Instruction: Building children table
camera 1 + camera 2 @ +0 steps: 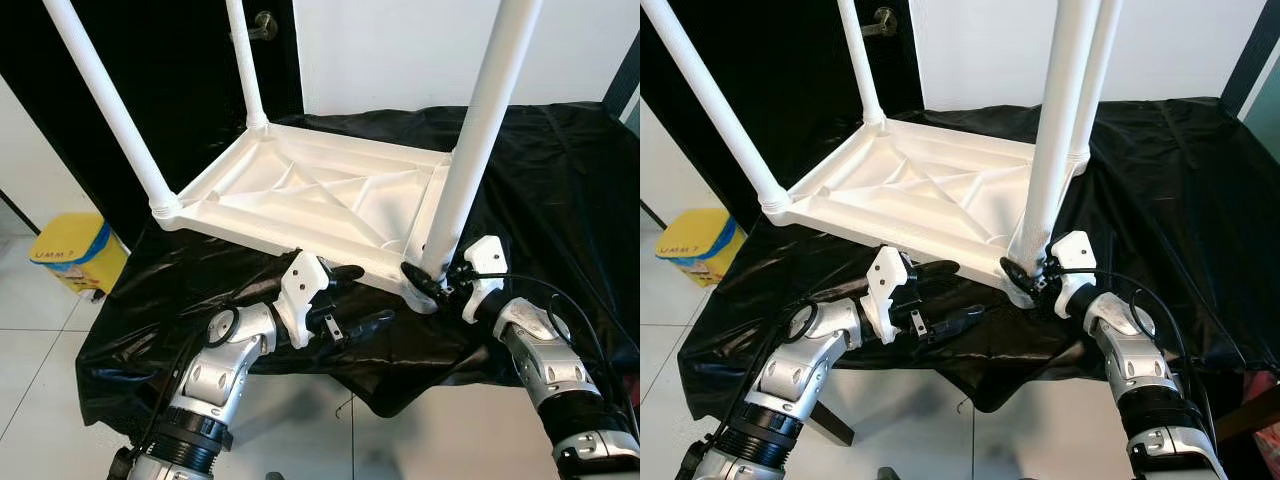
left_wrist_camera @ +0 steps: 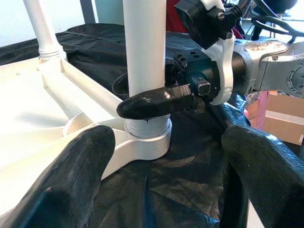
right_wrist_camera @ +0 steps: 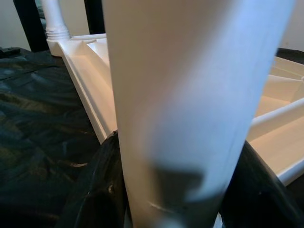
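Observation:
A white plastic children's table top (image 1: 320, 195) lies upside down on the black-draped table (image 1: 560, 180), its legs pointing up. My right gripper (image 1: 426, 281) is shut on the near right leg (image 1: 475, 150) just above its socket. In the right wrist view that leg (image 3: 190, 95) stands between the two black fingers (image 3: 102, 190). My left gripper (image 1: 367, 295) is open by the top's front edge, left of that leg, holding nothing. Its wrist view looks between its spread fingers (image 2: 80, 175) at the leg (image 2: 145, 57) and the right gripper's finger (image 2: 152, 102).
Other legs rise at the near left (image 1: 110, 110) and far left (image 1: 250, 70) corners. A yellow bin (image 1: 75, 250) sits on the tiled floor to the left. A black door (image 1: 180, 80) is behind. A cardboard box (image 2: 285, 118) sits beyond the right arm.

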### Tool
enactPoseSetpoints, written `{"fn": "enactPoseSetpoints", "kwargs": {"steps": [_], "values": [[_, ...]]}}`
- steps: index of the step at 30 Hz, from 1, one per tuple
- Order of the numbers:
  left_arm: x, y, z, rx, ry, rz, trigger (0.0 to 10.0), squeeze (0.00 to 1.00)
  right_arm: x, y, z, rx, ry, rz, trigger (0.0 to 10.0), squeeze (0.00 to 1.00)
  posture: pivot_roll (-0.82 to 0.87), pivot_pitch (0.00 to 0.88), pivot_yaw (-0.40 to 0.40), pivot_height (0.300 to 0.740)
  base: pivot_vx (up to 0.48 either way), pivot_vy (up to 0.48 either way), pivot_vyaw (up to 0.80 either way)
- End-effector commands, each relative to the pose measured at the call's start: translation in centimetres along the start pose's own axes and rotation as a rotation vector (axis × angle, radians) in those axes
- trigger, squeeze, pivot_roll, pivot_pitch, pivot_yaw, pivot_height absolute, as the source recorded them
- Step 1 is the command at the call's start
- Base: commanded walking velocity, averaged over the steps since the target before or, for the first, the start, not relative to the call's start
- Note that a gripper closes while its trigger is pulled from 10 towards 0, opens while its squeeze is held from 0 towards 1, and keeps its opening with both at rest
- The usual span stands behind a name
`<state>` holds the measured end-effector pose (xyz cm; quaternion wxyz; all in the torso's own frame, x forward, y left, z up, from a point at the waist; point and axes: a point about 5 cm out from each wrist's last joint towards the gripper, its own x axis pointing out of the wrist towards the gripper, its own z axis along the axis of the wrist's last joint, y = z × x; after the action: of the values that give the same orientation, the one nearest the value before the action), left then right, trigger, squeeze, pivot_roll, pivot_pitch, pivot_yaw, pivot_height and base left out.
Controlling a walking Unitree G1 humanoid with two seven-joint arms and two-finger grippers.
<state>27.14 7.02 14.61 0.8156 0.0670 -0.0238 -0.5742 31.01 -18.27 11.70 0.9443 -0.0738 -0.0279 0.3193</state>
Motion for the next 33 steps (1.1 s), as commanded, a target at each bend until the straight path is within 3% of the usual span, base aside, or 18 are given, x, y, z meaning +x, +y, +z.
{"fn": "enactPoseSetpoints", "kwargs": {"steps": [1,5,6,8,9,20,24,29,31,33], "values": [[0.0,0.3,-0.1,-0.006,0.012,0.027,10.0,0.00,0.3,0.3,-0.1,-0.016,0.011,0.036,0.0,0.00,-0.13,0.000,0.077,0.740,0.000,0.000,0.00],[-0.1,0.0,-0.3,-0.020,0.010,0.028,10.0,0.00,-0.3,0.4,-1.0,-0.007,0.030,0.011,0.0,0.00,-0.13,0.000,0.070,0.740,0.000,0.000,0.00],[-0.1,-0.1,-0.4,-0.024,0.009,0.027,10.0,0.00,-0.4,0.5,-1.3,0.007,0.035,-0.007,6.7,0.00,-0.13,0.000,0.067,0.740,0.000,0.000,0.00],[-0.1,-0.1,-0.4,-0.026,0.009,0.027,10.0,0.00,-0.4,0.7,-1.4,0.016,0.037,-0.019,6.7,0.00,-0.13,0.000,0.067,0.740,0.000,0.000,0.00],[-0.1,-0.2,-0.5,-0.027,0.009,0.026,10.0,0.00,-0.4,0.8,-1.5,0.032,0.032,-0.038,10.0,0.00,-0.13,0.000,0.065,0.740,0.000,0.000,0.00],[0.1,-0.3,-0.6,-0.032,0.007,0.019,10.0,0.00,-0.6,1.1,-1.8,0.020,0.026,-0.212,10.0,0.00,-0.15,0.000,0.062,0.740,0.000,0.000,0.00],[0.1,-0.3,-0.6,-0.038,0.001,0.016,10.0,0.00,-1.1,1.6,-2.0,0.049,0.040,-0.427,10.0,0.00,-0.16,0.000,0.062,0.740,0.000,0.000,0.00],[0.1,-0.2,-0.6,-0.041,-0.003,0.014,10.0,0.00,-1.4,2.0,-2.2,0.063,0.052,-0.560,10.0,0.00,-0.17,0.000,0.064,0.740,0.000,0.000,0.00],[0.1,-0.2,-0.6,-0.043,-0.005,0.012,10.0,0.00,-1.5,2.5,-2.4,0.070,0.062,-0.667,10.0,0.00,-0.17,0.000,0.063,0.740,0.000,0.000,0.00],[0.1,-0.2,-0.6,-0.043,-0.005,0.012,10.0,0.00,-1.5,2.5,-2.4,0.070,0.062,-0.667,10.0,0.00,-0.17,0.000,0.063,0.740,0.000,0.000,0.00]]}}
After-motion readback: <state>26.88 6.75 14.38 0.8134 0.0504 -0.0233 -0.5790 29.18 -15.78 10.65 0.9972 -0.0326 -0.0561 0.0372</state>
